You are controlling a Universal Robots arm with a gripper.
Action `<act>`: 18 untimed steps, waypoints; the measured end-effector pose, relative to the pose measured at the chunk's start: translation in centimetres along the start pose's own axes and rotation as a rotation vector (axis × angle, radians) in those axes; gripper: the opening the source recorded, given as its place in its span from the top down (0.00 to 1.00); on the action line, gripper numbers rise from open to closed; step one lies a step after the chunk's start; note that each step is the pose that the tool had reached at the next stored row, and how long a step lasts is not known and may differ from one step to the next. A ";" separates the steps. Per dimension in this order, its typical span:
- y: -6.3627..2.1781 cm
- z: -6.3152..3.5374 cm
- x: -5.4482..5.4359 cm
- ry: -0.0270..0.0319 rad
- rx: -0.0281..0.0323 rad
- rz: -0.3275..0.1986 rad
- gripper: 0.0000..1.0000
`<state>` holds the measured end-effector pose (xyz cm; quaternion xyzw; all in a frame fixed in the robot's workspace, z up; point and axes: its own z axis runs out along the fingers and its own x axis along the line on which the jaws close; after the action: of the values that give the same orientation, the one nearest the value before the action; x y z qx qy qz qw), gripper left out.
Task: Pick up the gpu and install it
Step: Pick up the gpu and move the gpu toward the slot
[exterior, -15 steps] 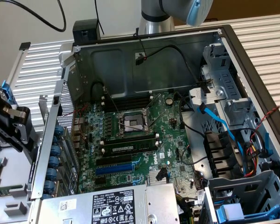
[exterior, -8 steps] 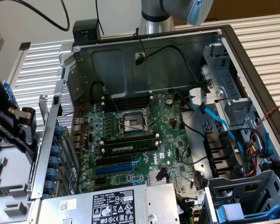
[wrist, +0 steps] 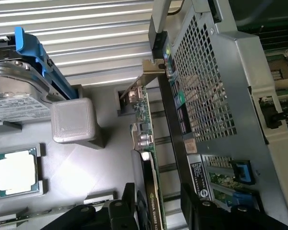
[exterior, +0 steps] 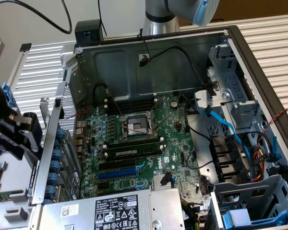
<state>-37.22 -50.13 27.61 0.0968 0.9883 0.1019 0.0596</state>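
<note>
The gpu (wrist: 145, 120) stands on edge in a slot of the grey parts tray (wrist: 101, 163), just outside the computer case. It is a thin green board with a black cooler (wrist: 149, 196) and a silver end bracket (wrist: 134, 91). My gripper (wrist: 157, 190) is over it, open, with one black finger (wrist: 127, 201) by the cooler and the other finger (wrist: 192, 206) a small gap away on the board's far side. In the exterior view the gripper (exterior: 17, 132) is at the left, beside the case wall. The motherboard (exterior: 134, 139) lies inside the open case.
On the tray lie a processor chip (wrist: 18, 173), a grey block (wrist: 74, 120) and a hard drive with a blue bracket (wrist: 19, 91). The case's perforated wall (wrist: 206, 86) is close beside the card. A power supply (exterior: 115, 211) and cables fill the case's near side.
</note>
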 end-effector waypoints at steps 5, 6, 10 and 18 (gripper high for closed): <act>-0.53 0.80 0.0 0.0014 -0.0078 0.001 0.49; -0.60 0.98 0.0 0.0016 -0.0089 0.001 0.49; -0.81 1.68 0.0 0.0022 -0.0118 0.002 0.49; -1.07 3.12 -0.3 0.0050 -0.0213 0.004 0.49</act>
<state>-36.71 -50.62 24.38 0.0978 0.9871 0.1127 0.0580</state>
